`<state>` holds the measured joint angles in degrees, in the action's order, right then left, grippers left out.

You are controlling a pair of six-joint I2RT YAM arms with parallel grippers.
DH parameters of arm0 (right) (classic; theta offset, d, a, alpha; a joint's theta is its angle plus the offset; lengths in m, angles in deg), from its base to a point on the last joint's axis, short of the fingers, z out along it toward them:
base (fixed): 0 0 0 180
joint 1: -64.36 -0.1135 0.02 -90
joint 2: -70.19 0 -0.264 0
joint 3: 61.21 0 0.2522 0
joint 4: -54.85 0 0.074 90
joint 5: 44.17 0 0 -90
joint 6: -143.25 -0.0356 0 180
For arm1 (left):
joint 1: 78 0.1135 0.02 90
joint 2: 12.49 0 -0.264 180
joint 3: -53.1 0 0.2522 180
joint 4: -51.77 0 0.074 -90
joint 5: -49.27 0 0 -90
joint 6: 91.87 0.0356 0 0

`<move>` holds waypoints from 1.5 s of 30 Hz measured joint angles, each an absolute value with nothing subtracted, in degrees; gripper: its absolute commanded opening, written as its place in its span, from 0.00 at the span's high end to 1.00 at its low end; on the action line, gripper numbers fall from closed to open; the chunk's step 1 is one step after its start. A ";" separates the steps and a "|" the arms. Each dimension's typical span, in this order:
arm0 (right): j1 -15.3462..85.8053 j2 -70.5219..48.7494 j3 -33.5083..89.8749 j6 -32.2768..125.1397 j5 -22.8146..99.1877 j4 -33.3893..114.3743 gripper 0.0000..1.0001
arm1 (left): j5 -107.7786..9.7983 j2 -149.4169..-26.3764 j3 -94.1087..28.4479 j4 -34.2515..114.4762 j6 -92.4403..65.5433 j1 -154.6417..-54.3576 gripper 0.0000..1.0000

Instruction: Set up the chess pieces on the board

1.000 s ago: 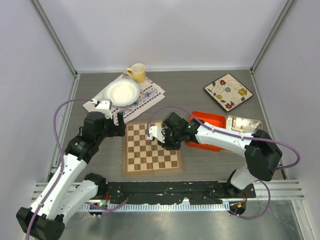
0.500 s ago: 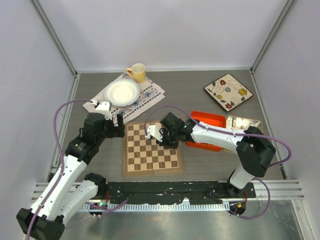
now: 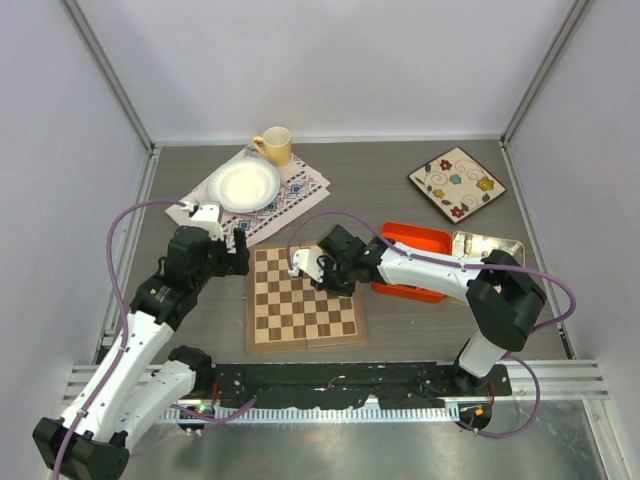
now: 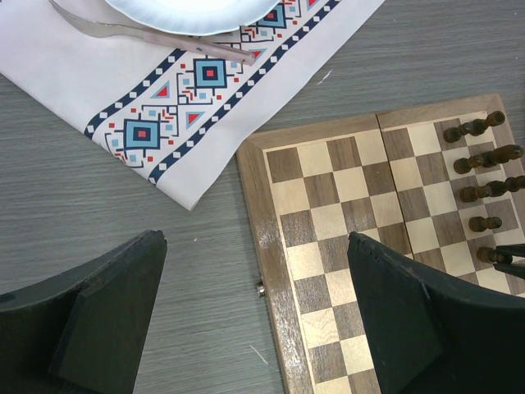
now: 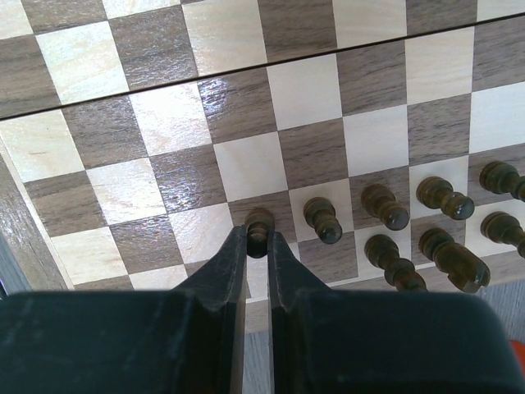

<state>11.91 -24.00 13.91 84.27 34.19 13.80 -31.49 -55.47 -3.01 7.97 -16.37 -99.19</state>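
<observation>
- Right tool (image 5: 257, 240) clenched on a dark pawn (image 5: 259, 222); pawn upright over the board (image 5: 164, 123), at the end of the dark pawn row; neighbouring pawn (image 5: 321, 222) just beside; base contact with the board: cannot tell
- Left tool (image 4: 254, 243) released, empty; over the board's corner nearest the cloth (image 4: 189, 98)
- Judged: placing step; seat base flat, centred on its square; part fingers slightly; lift straight up, clear of the neighbour

Two arms, left arm (image 3: 135, 335) and right arm (image 3: 435, 272): white shell links, black joint housings. One purple cable (image 3: 111, 262) looped along each. Matte black fingers: left gripper (image 4: 254, 242) broad wedges, right gripper (image 5: 257, 235) slim blades.
</observation>
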 measured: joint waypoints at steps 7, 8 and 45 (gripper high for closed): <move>11.91 -24.35 14.26 83.79 34.23 13.91 0.81 | -31.54 -55.47 -2.94 8.12 -16.37 -99.19 0.04; 11.91 -24.37 14.28 83.68 34.23 13.89 0.80 | -31.54 -55.47 -2.94 8.14 -16.37 -99.19 0.04; 11.91 -25.55 16.71 83.05 34.10 11.90 0.81 | -32.41 -54.95 -2.94 8.18 -16.37 -99.19 0.03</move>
